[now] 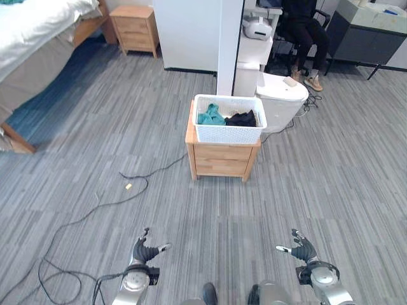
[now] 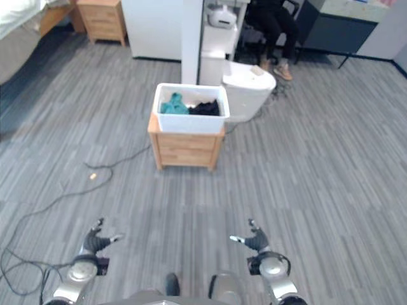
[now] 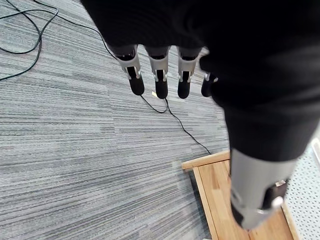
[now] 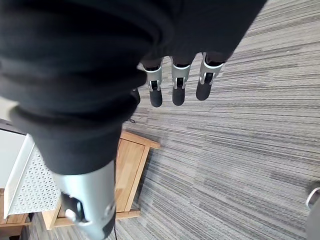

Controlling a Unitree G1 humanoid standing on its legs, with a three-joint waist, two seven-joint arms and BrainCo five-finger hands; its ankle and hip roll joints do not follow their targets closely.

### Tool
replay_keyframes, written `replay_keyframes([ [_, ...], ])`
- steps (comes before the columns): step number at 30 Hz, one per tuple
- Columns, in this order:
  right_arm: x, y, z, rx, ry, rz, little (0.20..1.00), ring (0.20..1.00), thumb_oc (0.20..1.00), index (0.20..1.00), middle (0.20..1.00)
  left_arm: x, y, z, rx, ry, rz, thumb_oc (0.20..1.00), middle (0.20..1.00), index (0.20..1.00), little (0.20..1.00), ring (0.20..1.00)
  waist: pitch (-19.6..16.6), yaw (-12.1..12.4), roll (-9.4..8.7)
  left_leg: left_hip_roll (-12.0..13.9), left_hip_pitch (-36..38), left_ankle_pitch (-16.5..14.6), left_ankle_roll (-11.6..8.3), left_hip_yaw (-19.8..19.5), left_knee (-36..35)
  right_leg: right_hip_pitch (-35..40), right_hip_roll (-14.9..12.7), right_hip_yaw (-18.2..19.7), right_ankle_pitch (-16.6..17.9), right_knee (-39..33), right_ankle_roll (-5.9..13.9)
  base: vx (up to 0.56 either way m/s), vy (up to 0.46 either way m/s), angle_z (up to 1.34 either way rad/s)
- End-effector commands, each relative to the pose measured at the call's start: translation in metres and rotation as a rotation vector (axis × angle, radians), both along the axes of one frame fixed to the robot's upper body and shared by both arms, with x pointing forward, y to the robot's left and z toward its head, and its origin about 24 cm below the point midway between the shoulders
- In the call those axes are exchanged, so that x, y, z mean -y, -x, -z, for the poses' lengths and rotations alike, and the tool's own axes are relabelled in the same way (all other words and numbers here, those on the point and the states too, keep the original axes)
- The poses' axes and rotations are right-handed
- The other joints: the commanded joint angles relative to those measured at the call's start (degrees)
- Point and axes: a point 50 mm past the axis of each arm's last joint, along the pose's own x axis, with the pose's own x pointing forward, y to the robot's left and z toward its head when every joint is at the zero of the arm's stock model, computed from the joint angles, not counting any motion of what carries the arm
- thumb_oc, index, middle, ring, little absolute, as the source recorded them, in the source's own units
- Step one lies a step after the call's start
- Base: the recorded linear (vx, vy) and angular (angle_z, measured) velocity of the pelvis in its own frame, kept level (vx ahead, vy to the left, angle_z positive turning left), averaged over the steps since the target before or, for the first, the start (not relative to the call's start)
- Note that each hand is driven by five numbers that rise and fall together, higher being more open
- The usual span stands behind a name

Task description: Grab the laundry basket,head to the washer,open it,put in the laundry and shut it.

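Observation:
A white perforated laundry basket (image 1: 227, 130) with teal cloth (image 1: 210, 115) and black cloth (image 1: 242, 119) in it stands on a small wooden nightstand (image 1: 221, 160) in the middle of the room. Behind it sits a low white round-topped washer (image 1: 281, 100). My left hand (image 1: 145, 250) and right hand (image 1: 302, 250) hang low at the near edge of the view, well short of the basket, both open with fingers straight and holding nothing. The left wrist view shows straight fingers (image 3: 159, 75) over carpet; the right wrist view has the basket's wall (image 4: 27, 182).
A bed (image 1: 38, 38) stands at far left, with a second wooden nightstand (image 1: 135, 28) beyond it. A white pillar (image 1: 229, 44) rises behind the basket. A seated person (image 1: 304, 35) is at the back right by a dark desk (image 1: 369, 38). A thin cable (image 1: 149, 175) crosses the grey carpet.

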Motion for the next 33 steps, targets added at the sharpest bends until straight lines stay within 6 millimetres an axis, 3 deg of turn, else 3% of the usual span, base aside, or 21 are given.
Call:
replay_keyframes([
  [1,0.01,-0.013,-0.011,0.065,0.029,-0.003,1.0,1.0,1.0,1.0,1.0,-0.002,-0.011,-0.01,0.057,-0.021,0.024,1.0,1.0,1.0,1.0,1.0,2.5,-1.7,-2.26,2.6,2.1,-6.4,-3.57,-5.1,5.8,4.9,4.1,2.5,13.3,-17.0,3.11,0.56,-0.009,0.23],
  [2,0.011,-0.009,-0.009,0.054,0.026,0.004,1.0,1.0,1.0,1.0,1.0,0.002,-0.011,-0.007,0.047,-0.015,0.029,1.0,1.0,1.0,1.0,1.0,2.6,-2.9,-2.73,1.6,4.1,-7.7,-3.92,-6.6,5.7,3.0,4.8,3.1,15.2,-21.9,3.93,0.44,-0.015,0.19],
  [5,0.013,-0.005,-0.006,0.036,0.033,0.01,1.0,1.0,1.0,1.0,1.0,0.006,-0.011,-0.006,0.046,-0.008,0.046,1.0,1.0,1.0,1.0,1.0,2.4,-3.4,-2.44,1.6,6.5,-9.2,-4.47,-8.0,5.8,2.1,4.3,0.5,16.6,-24.8,4.36,0.5,-0.079,0.26],
  [7,0.015,0.0,-0.004,0.02,0.035,0.012,1.0,1.0,1.0,1.0,1.0,0.009,-0.009,-0.003,0.033,-0.004,0.06,1.0,1.0,1.0,1.0,1.0,1.7,-3.8,-2.37,1.4,8.6,-10.4,-4.97,-9.0,6.2,2.6,3.9,-0.8,17.0,-25.2,4.01,0.45,-0.113,0.32],
  [8,0.019,0.006,-0.001,0.002,0.037,0.018,1.0,1.0,1.0,1.0,1.0,0.011,-0.003,0.001,0.008,-0.004,0.069,1.0,1.0,1.0,1.0,1.0,0.5,-4.3,-2.3,1.6,9.8,-10.9,-6.26,-10.2,8.5,4.0,4.2,0.9,18.0,-24.2,2.84,0.32,-0.087,0.36],
  [9,0.019,0.006,-0.001,0.002,0.037,0.018,1.0,1.0,1.0,1.0,1.0,0.011,-0.003,0.001,0.007,-0.003,0.069,1.0,1.0,1.0,1.0,1.0,0.5,-4.4,-2.2,1.7,9.8,-11.0,-6.3,-10.3,8.7,4.1,4.3,0.8,17.9,-24.2,2.83,0.58,-0.232,0.68],
  [10,0.025,0.006,-0.003,0.008,0.05,0.031,1.0,1.0,1.0,1.0,1.0,0.014,-0.003,0.004,-0.005,-0.002,0.073,1.0,1.0,1.0,1.0,1.0,0.3,-4.8,-1.3,3.7,9.1,-7.6,-9.46,-10.4,14.3,5.5,5.2,0.9,17.9,-22.8,1.4,0.36,-0.21,0.84],
  [11,0.026,0.007,-0.003,0.005,0.053,0.036,1.0,1.0,1.0,1.0,1.0,0.014,-0.002,0.004,-0.007,0.002,0.071,1.0,1.0,1.0,1.0,1.0,0.1,-4.8,-1.5,4.6,7.6,-4.9,-10.5,-10.4,18.2,6.3,4.9,0.8,17.6,-22.7,0.76,0.35,-0.212,0.83],
  [12,0.026,0.007,-0.003,0.005,0.053,0.036,1.0,1.0,1.0,1.0,1.0,0.014,-0.002,0.004,-0.007,0.002,0.071,1.0,1.0,1.0,1.0,1.0,0.0,-4.9,-1.44,4.7,7.5,-5.0,-10.56,-10.5,18.5,6.3,5.0,0.7,17.5,-22.7,0.72,0.21,-0.133,0.46],
  [14,0.03,0.003,-0.007,0.028,0.059,0.04,1.0,1.0,1.0,1.0,1.0,0.015,-0.001,0.005,-0.005,0.016,0.064,1.0,1.0,1.0,1.0,1.0,0.0,-4.8,-1.27,6.5,4.9,-0.1,-12.04,-9.9,26.2,9.1,6.0,0.8,15.7,-23.2,-1.02,0.28,-0.155,-0.03],
  [15,0.032,0.004,-0.006,0.021,0.06,0.047,1.0,1.0,1.0,1.0,1.0,0.016,-0.002,0.006,-0.009,0.019,0.059,1.0,1.0,1.0,1.0,1.0,0.0,-4.7,-1.48,7.5,3.6,1.7,-12.0,-8.8,28.1,10.3,6.3,1.2,14.3,-23.2,-1.85,0.29,-0.136,-0.36],
  [16,0.033,0.004,-0.006,0.015,0.065,0.05,1.0,1.0,1.0,1.0,1.0,0.017,-0.002,0.006,-0.01,0.025,0.056,1.0,1.0,1.0,1.0,1.0,0.1,-4.4,-1.51,8.2,2.0,1.1,-11.26,-7.7,28.5,11.4,6.5,1.5,13.3,-23.4,-2.14,0.42,-0.115,-0.41],
  [17,0.037,0.005,-0.005,0.006,0.075,0.06,1.0,1.0,1.0,1.0,1.0,0.02,-0.004,0.006,-0.011,0.029,0.069,1.0,1.0,1.0,1.0,1.0,0.5,-3.6,-2.0,8.4,-2.0,-2.0,-9.67,-5.6,26.3,14.1,6.3,2.4,11.7,-24.1,-1.96,0.37,-0.057,-0.4],
  [21,0.042,0.007,-0.005,-0.003,0.085,0.077,1.0,1.0,1.0,1.0,1.0,0.018,-0.006,0.003,0.001,0.021,0.081,1.0,1.0,1.0,1.0,1.0,0.7,-2.8,-2.5,8.7,-7.4,-2.8,-8.65,-3.3,18.6,16.5,5.8,3.4,9.6,-24.4,-1.33,0.24,0.008,-0.1],
  [23,0.044,0.008,-0.005,-0.006,0.094,0.087,1.0,1.0,1.0,1.0,1.0,0.015,-0.007,0.001,0.008,0.017,0.076,1.0,1.0,1.0,1.0,1.0,1.2,-1.8,-1.86,9.2,-9.0,0.9,-9.32,-4.0,11.8,18.2,6.7,4.4,8.3,-24.1,-1.43,0.3,0.089,-0.21],
  [24,0.045,0.009,-0.004,-0.006,0.094,0.099,1.0,1.0,1.0,1.0,1.0,0.013,-0.005,0.002,0.004,0.021,0.056,1.0,1.0,1.0,1.0,1.0,1.6,-1.0,-1.5,10.0,-11.1,4.5,-10.29,-4.8,9.1,19.9,7.4,5.4,7.3,-23.8,-1.31,0.26,0.087,-0.37],
  [27,0.045,0.011,-0.003,-0.009,0.097,0.105,1.0,1.0,1.0,1.0,1.0,0.009,0.0,0.004,-0.006,0.02,0.022,1.0,1.0,1.0,1.0,1.0,1.5,-0.2,-1.12,10.9,-12.2,6.8,-10.88,-6.6,7.1,22.2,7.1,7.1,5.8,-22.6,-0.83,0.29,0.167,-0.41],
  [31,0.044,0.011,-0.002,-0.014,0.1,0.097,1.0,1.0,1.0,1.0,1.0,0.004,0.007,0.007,-0.028,0.01,0.006,1.0,1.0,1.0,1.0,1.0,0.2,0.2,-0.62,10.2,-10.1,5.0,-9.97,-7.2,6.6,23.6,6.0,8.3,4.2,-20.5,0.16,0.31,0.253,-0.43],
  [33,0.04,0.007,-0.003,-0.005,0.09,0.094,1.0,1.0,1.0,1.0,1.0,-0.001,0.01,0.009,-0.041,-0.007,-0.013,1.0,1.0,1.0,1.0,1.0,-0.3,0.9,-1.05,8.4,-10.1,3.0,-8.84,-8.1,9.3,23.7,4.4,9.5,4.9,-18.4,1.01,0.26,0.257,-0.21],
])
